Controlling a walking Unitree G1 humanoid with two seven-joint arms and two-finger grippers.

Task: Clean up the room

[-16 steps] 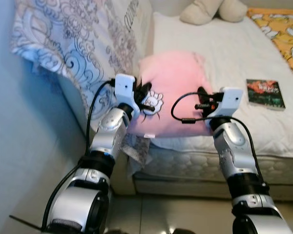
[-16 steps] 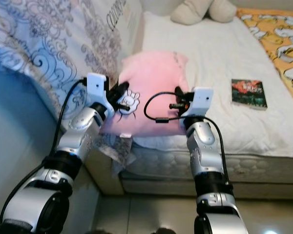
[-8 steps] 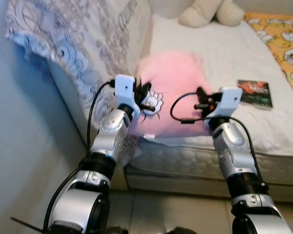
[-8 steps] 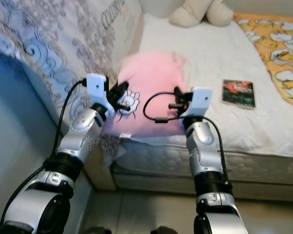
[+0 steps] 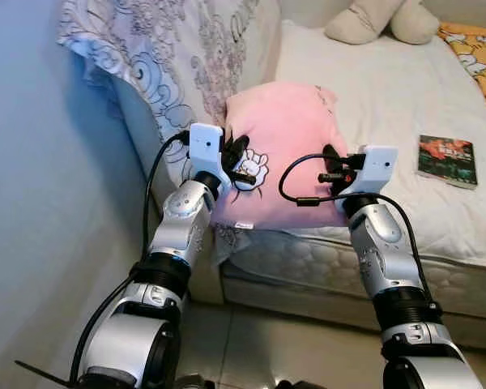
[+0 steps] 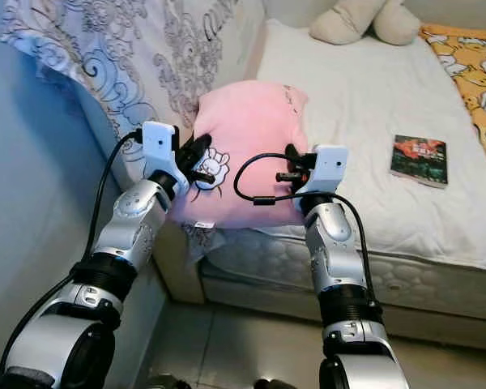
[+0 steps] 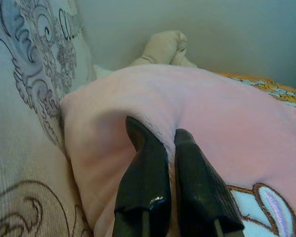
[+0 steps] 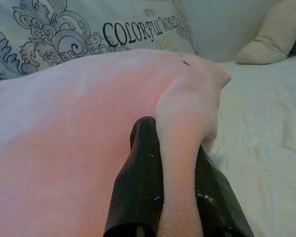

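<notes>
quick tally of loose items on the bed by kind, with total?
Pillows: 1, a pink plush pillow pinched by the left claw and the right claw
Books: 1, a dark-covered book
Stuffed toys: 1, a beige plush toy
Blankets: 1, an orange cartoon-print blanket
Total: 4

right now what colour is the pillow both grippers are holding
Pink pillow, clearest in the left eye view.

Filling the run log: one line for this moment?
left gripper: shut on pillow | right gripper: shut on pillow | pillow: held over bed edge
</notes>
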